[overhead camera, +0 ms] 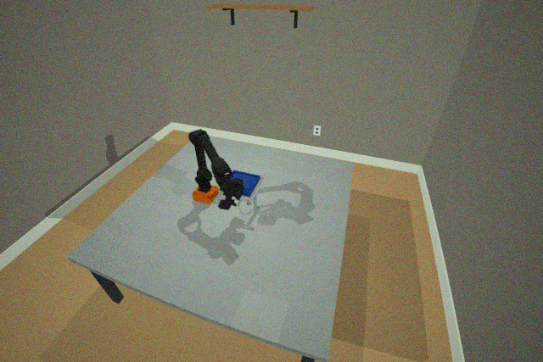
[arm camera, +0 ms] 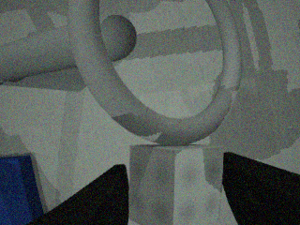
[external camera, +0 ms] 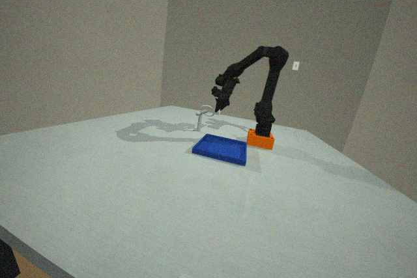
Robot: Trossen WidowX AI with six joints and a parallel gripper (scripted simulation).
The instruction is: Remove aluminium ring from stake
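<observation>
The ring was up near the top of the stake, raised off the table and tilted. The rounded end of the cross-bar showed through its opening in the wrist view; whether the ring still had to pass over that end, I could not tell. The gripper had its jaws clamped on the tab, one finger each side, probably because that flat piece gave a firm hold and left the hole open for the bar. The tilt seemed meant to work the ring past the bar; a straight pull might have caught it. The tray lay near the stake and beside the base, so the carry looked short once the ring was clear, with levelling needed before release
</observation>
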